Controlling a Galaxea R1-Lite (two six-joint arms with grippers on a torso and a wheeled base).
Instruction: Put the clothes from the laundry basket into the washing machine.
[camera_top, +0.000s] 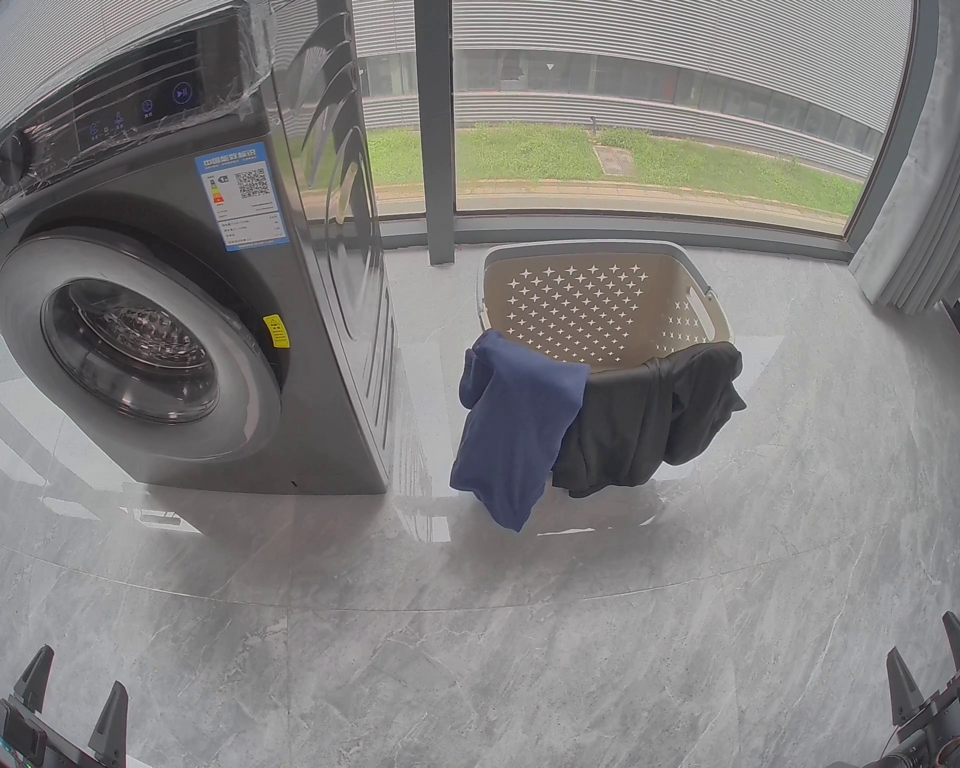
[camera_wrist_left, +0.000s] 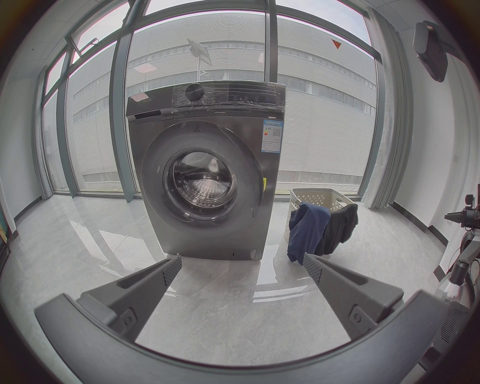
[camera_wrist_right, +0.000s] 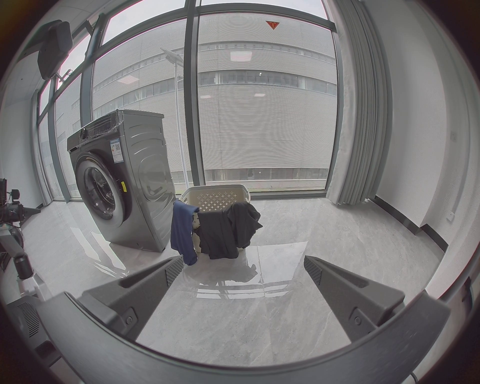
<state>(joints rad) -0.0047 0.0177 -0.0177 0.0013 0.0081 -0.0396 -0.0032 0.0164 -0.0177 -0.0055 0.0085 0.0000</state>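
A grey front-loading washing machine (camera_top: 310, 330) stands on the pale marbled grey floor tiles (camera_top: 480, 640) before a tall window (camera_top: 650, 110); its round porthole door (camera_top: 130, 350) looks shut against the front, with the steel drum showing through the glass; clear plastic film covers its control panel. Just beside the machine, on the robot's right of it, stands a cream plastic laundry basket (camera_top: 600, 290) with star-shaped holes in its walls. Two garments hang over the basket's near rim and down its outer side; a blue cloth garment (camera_top: 515, 430) drapes the corner nearer the machine, and a black cloth garment (camera_top: 640, 420) drapes the side farther from the machine, touching the blue one along their shared edge.

The left gripper (camera_top: 78, 675) hangs low over the floor in front of the machine and well apart from it; its dark fingers are spread wide with nothing between them, as the left wrist view shows (camera_wrist_left: 241, 260). The right gripper (camera_top: 922, 640) sits low too, farther from the machine than the basket and well apart from both; its fingers are likewise spread and bare (camera_wrist_right: 242, 260). A grey pleated curtain (camera_top: 915, 230) hangs by the window, beyond the basket from the machine.
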